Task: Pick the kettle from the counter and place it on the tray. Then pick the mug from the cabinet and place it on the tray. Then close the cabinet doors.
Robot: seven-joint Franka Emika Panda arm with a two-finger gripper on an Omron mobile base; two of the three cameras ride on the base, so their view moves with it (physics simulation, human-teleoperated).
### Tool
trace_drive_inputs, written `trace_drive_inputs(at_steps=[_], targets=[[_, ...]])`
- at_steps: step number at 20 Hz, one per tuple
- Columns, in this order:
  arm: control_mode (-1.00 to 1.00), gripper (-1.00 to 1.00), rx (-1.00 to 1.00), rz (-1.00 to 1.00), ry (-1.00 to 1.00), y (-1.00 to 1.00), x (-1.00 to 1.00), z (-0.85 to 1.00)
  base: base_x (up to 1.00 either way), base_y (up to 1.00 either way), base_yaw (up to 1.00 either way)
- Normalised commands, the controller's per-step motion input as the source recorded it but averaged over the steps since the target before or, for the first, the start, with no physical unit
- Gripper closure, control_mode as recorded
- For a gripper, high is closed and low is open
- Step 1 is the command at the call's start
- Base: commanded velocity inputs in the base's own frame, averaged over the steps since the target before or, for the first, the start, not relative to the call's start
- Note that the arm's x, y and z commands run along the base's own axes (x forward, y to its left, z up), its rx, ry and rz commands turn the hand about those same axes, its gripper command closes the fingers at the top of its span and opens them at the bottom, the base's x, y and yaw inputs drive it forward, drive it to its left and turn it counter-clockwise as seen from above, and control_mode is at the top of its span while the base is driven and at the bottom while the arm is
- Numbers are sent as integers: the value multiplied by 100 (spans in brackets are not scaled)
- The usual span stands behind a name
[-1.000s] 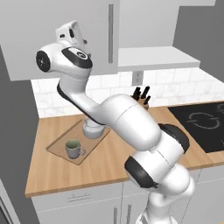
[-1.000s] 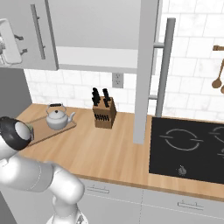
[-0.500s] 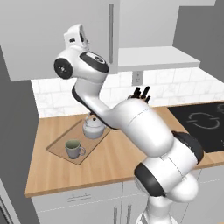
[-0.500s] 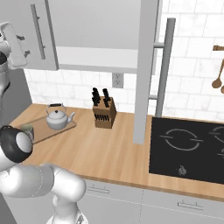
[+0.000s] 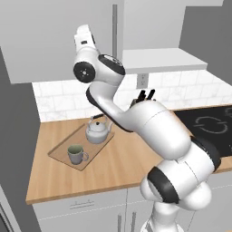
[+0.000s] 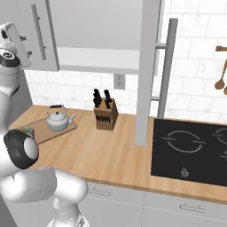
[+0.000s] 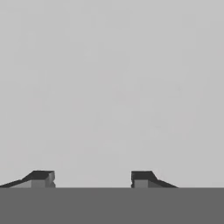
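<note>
The kettle (image 5: 97, 131) (image 6: 58, 119) and the mug (image 5: 76, 154) both stand on the tray (image 5: 58, 151) (image 6: 44, 131), at the left of the counter (image 5: 118, 170) (image 6: 111, 155). My gripper (image 7: 92, 178) (image 6: 25, 46) is raised high. It is open with nothing between its fingertips and faces the plain grey panel of the left cabinet door (image 5: 50, 41) (image 6: 24, 17) from close by. That door looks shut or nearly so, its bar handle (image 5: 114, 25) (image 6: 39, 31) to the gripper's right. The right cabinet door (image 6: 148, 66) stands open, and the cabinet's white shelf floor (image 5: 158, 61) (image 6: 97, 60) is bare.
A knife block (image 6: 106, 116) (image 5: 144, 96) stands on the counter against the tiled wall, right of the tray. A black cooktop (image 6: 190, 150) (image 5: 208, 124) lies at the right. Wooden utensils (image 6: 221, 80) hang on the wall at far right.
The arm has swung to the right, bringing the hand closer to the left door's panel. The jaws have widened a little. Kettle, mug and both doors have stayed put.
</note>
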Motion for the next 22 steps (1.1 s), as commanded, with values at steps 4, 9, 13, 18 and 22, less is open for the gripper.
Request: trace_drive_inputs(at_steps=[4, 9, 13, 18, 22], targets=[[-100, -100, 4, 12, 0, -31, 50, -7, 0, 0, 0], [-100, -100, 0, 0, -9, -1, -40, 13, 0, 0, 0], [-100, -100, 0, 0, -3, -4, -100, 58, 0, 0, 0], [-100, -100, 3, 0, 0, -22, -100, 45, 0, 0, 0], [-100, -100, 16, 0, 7, -47, -100, 25, 0, 0, 0]])
